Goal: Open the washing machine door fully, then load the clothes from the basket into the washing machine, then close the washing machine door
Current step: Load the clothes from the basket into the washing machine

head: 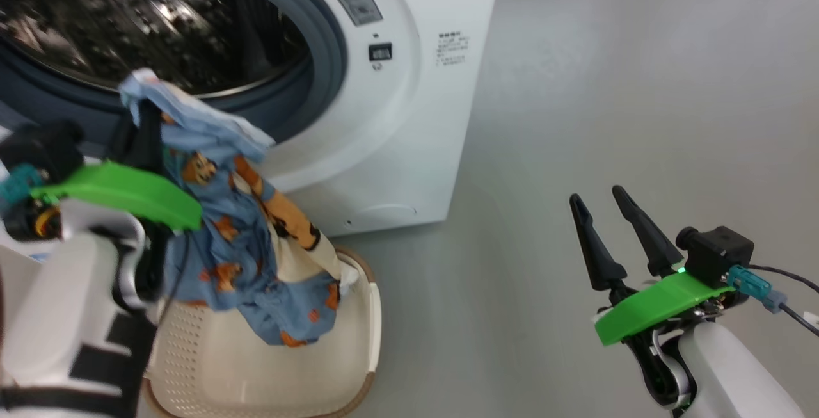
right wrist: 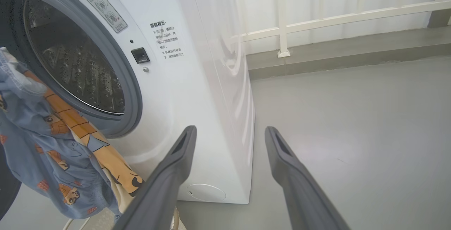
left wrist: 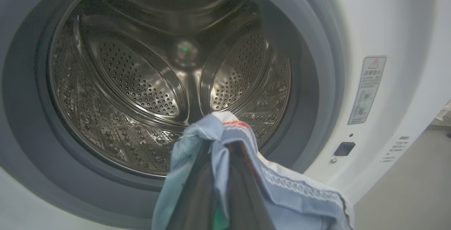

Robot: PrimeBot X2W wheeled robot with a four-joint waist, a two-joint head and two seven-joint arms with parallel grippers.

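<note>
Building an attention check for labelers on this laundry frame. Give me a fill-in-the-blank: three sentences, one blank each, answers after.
1. The left gripper is shut on the clothes, whose lower end hangs over the ____.
2. The right gripper is ____ and holds nothing.
3. The drum of the washing machine is ____ of laundry.

Missing words: basket; open; empty.

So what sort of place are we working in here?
Likely a home laundry corner, perhaps a balcony or utility space: a big white front-loading washing machine with a perforated steel drum, a cream perforated plastic basket on a grey floor, and a pale railing beyond.
</note>
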